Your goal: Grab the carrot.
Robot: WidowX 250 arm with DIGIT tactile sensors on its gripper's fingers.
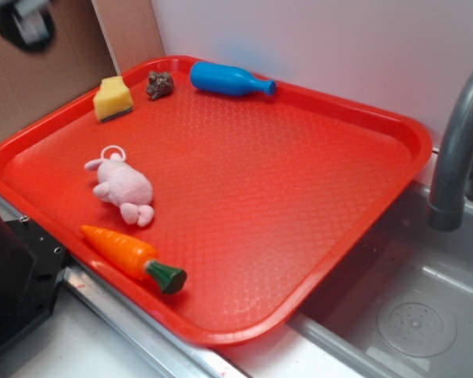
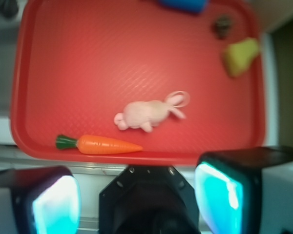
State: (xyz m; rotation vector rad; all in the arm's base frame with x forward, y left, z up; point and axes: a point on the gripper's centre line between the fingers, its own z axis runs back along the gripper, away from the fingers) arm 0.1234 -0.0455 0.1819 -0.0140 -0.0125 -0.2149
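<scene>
The carrot point(image 1: 132, 257) is orange with a dark green stub top. It lies near the front left edge of the red tray point(image 1: 299, 197), its green end pointing right. In the wrist view the carrot point(image 2: 100, 144) lies at the tray's near edge, far below the gripper. My gripper point(image 2: 136, 200) is open and empty, its cyan pads point(image 2: 56, 207) wide apart. It hangs high above the robot's side of the tray. In the exterior view only a blurred black part of the gripper point(image 1: 22, 24) shows in the top left corner.
A pink plush bunny point(image 1: 124, 187) lies just behind the carrot. A yellow sponge point(image 1: 113, 98), a small brown object point(image 1: 160, 85) and a blue bottle point(image 1: 230, 79) sit along the tray's back edge. A grey faucet point(image 1: 457, 150) and sink point(image 1: 410, 315) are at right. The black robot base point(image 1: 16, 276) is at left.
</scene>
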